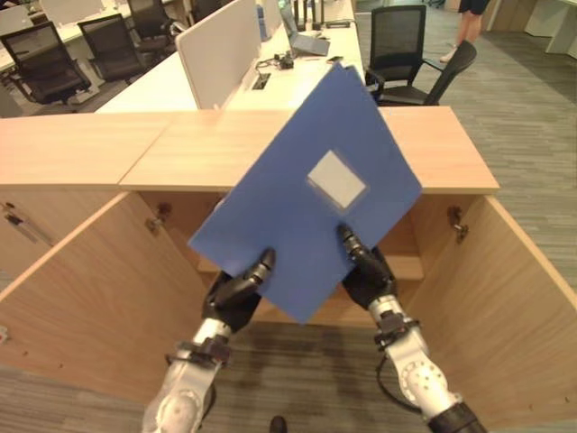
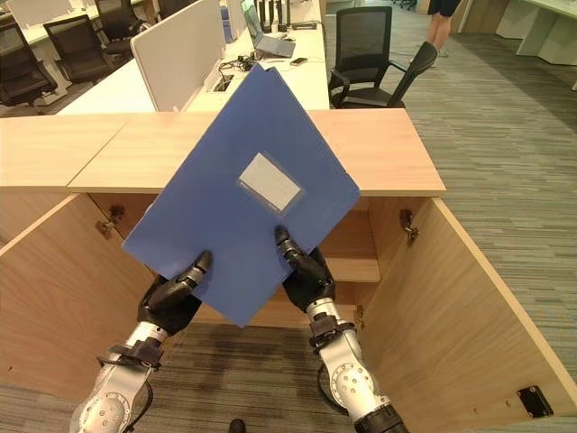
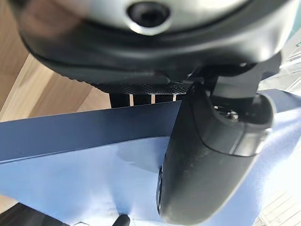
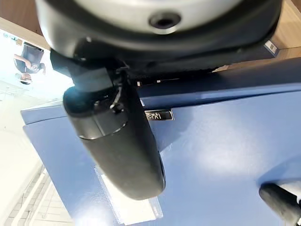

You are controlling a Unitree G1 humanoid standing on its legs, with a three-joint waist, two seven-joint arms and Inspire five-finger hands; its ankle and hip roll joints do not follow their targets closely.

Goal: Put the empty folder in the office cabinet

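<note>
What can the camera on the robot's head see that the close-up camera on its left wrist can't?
The left eye view alone shows the open wooden cabinet with its doors swung wide, the desks and office chairs beyond, and the right hand gripping the folder. The left wrist view alone shows, from very close, the thumb pressed on the cover. Both show the blue folder pinched in the left hand.

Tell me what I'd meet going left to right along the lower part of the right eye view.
Left cabinet door → left hand → right hand → right cabinet door. Both hands grip the bottom of the blue folder.
</note>
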